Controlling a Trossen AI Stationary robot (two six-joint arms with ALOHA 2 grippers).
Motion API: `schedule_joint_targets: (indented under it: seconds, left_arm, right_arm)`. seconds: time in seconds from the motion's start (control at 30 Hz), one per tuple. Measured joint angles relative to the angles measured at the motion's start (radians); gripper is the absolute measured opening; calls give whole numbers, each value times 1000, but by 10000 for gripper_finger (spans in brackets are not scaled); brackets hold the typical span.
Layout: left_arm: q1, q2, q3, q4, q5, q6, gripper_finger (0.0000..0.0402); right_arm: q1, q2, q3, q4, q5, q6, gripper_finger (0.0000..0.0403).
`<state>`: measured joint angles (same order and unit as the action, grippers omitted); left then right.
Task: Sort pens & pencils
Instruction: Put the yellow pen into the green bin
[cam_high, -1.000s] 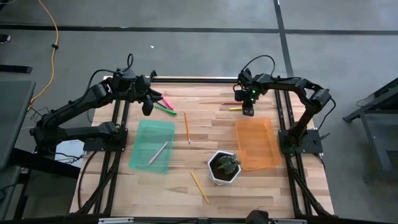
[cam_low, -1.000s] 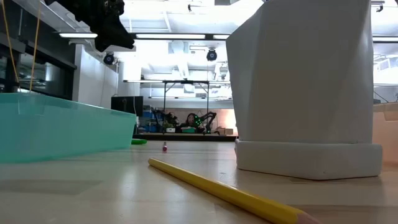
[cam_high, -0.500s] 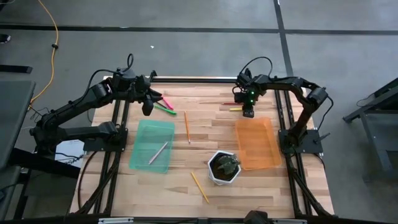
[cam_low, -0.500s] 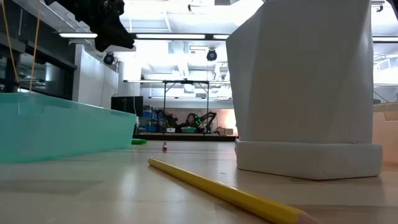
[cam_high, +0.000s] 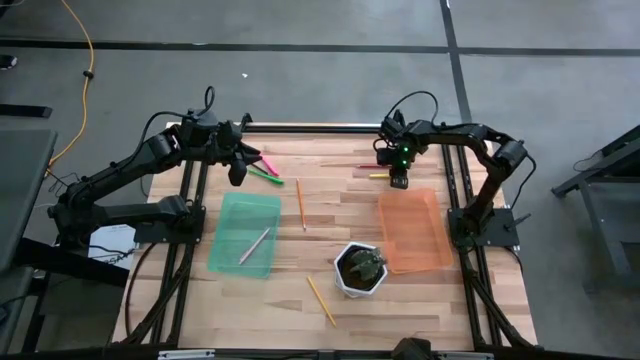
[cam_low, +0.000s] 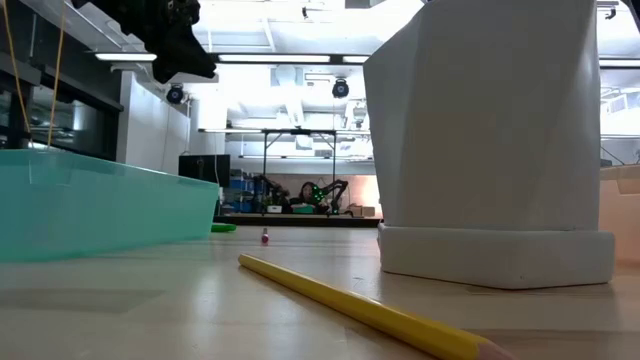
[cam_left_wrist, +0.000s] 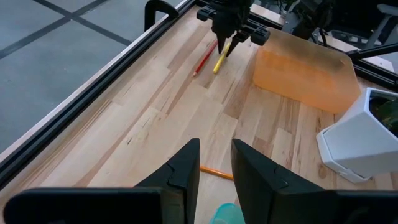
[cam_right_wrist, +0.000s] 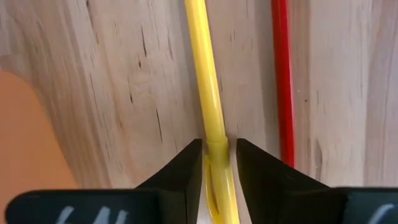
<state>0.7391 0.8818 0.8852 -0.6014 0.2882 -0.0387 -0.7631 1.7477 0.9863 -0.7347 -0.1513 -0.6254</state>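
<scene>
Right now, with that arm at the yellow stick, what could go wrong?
The right tool has its fingers either side of the yellow stick near one end, so it may tilt or slip when lifted. The red stick lies close alongside and could get nudged. The orange tray sits just beside, so a swinging stick might catch its rim.

Dark jointed arms (cam_high: 120, 175), black cables

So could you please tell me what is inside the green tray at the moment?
In the high view, the green tray holds one silver-grey pen, lying diagonally on its floor. Nothing else shows inside. The low view sees only its outer wall, which hides the contents.
</scene>
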Motion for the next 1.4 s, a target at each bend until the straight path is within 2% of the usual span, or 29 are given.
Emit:
schedule_joint_targets:
  seconds: [0.9, 1.13, 1.27, 1.4]
  left_arm:
    - [0, 0, 0, 0, 6, 5, 79]
    - [0, 0, 0, 7, 8, 5, 79]
    - [0, 0, 0, 33, 8, 4, 79]
    - [0, 0, 0, 34, 8, 1, 79]
  right_arm:
    - [5, 12, 2, 2, 20, 15, 85]
    - [4, 15, 17, -6, -2, 21, 48]
    - [5, 16, 70, -8, -37, 40, 19]
    - [5, 16, 132, -26, -70, 65, 12]
